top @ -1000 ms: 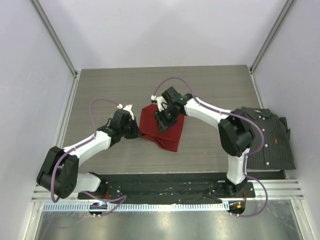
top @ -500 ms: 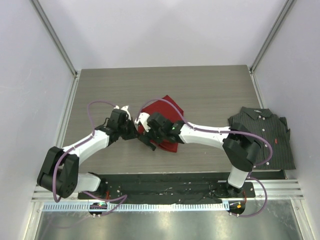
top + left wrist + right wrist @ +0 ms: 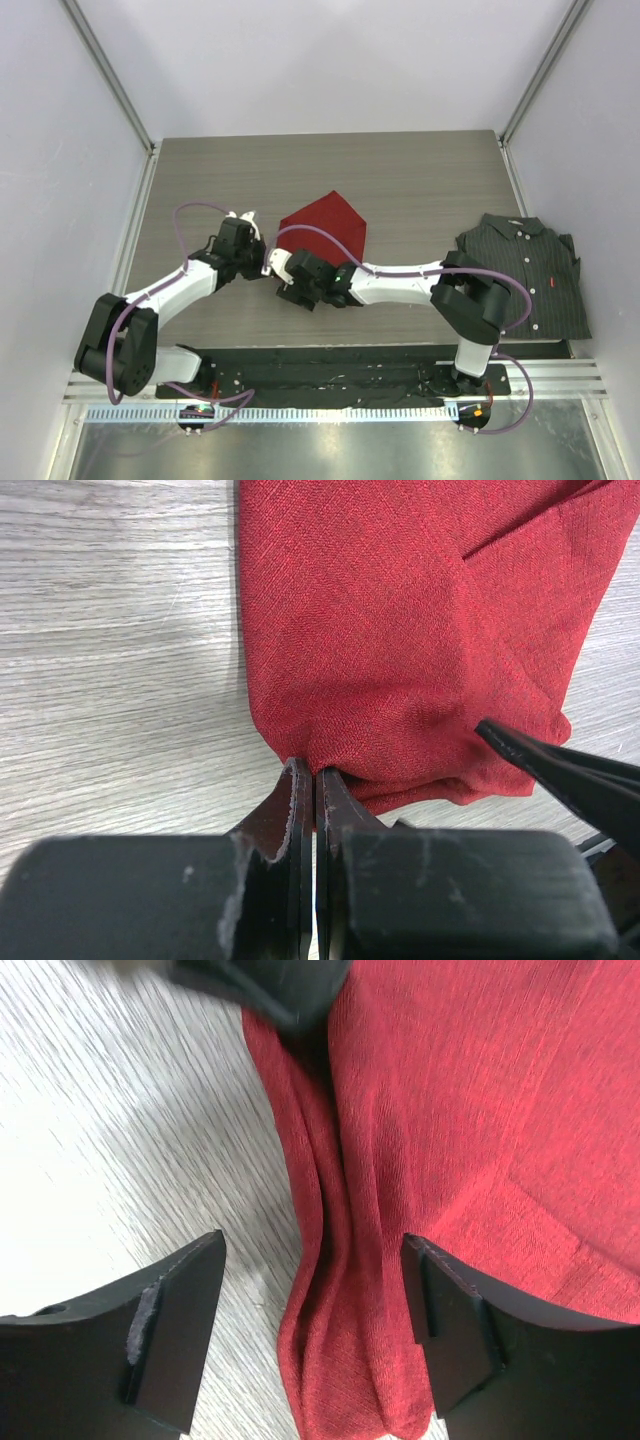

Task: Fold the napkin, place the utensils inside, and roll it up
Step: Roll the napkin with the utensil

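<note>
The napkin (image 3: 325, 220) was a plain deep-red cloth with a fine woven texture, lying on the grey wood-grain table (image 3: 200, 180) near its middle. From above it showed a roughly five-sided outline, with one corner pointing toward the far edge and its near-left part hidden under the arms. It was folded over itself, and a straight crease ran diagonally across the upper layer. Along its near-left edge the cloth was gathered into a soft, rounded ridge with lengthwise wrinkles. The left gripper (image 3: 315, 778) pinched that edge, fingers pressed together on it, and the ridge lay between the spread fingers of the right gripper (image 3: 312, 1250).
</note>
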`<state>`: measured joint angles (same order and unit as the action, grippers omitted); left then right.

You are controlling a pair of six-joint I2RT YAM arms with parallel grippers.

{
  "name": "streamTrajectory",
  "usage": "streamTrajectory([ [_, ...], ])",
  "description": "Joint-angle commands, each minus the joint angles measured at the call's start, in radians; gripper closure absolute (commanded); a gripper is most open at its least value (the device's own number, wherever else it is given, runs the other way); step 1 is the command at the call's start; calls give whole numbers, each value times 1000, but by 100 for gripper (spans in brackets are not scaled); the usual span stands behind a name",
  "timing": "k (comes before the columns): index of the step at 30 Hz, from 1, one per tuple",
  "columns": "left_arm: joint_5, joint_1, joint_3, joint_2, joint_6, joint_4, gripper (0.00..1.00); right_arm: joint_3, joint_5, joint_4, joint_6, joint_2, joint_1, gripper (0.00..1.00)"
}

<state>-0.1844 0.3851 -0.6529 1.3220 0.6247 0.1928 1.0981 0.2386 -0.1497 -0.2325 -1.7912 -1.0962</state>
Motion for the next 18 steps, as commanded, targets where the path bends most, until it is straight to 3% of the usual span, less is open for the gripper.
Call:
streamTrajectory([
  [1, -12, -9, -27, -1, 7, 0, 100, -23, 48, 65, -2, 1, -1, 29],
  [9, -20, -11, -17, -10, 10, -9, 100, -61, 79, 94, -14, -36, 1, 48],
  [12, -27, -11, -10, -17, 10, -18, 100, -60, 59, 87, -28, -33, -1, 70],
  [13, -30, -11, -7, -21, 12, -32, 100, -55, 50, 76, -28, -33, 2, 86],
  [14, -26, -11, -4, -26, 13, -33, 97, -49, 30, 64, -27, -33, 1, 91],
  [15, -15, -11, 1, -41, 21, -32, 80, -31, 12, 24, -24, -33, 2, 95],
  [18, 54, -11, 16, -102, 21, -15, 49, 37, -59, -100, 7, -45, 15, 99],
])
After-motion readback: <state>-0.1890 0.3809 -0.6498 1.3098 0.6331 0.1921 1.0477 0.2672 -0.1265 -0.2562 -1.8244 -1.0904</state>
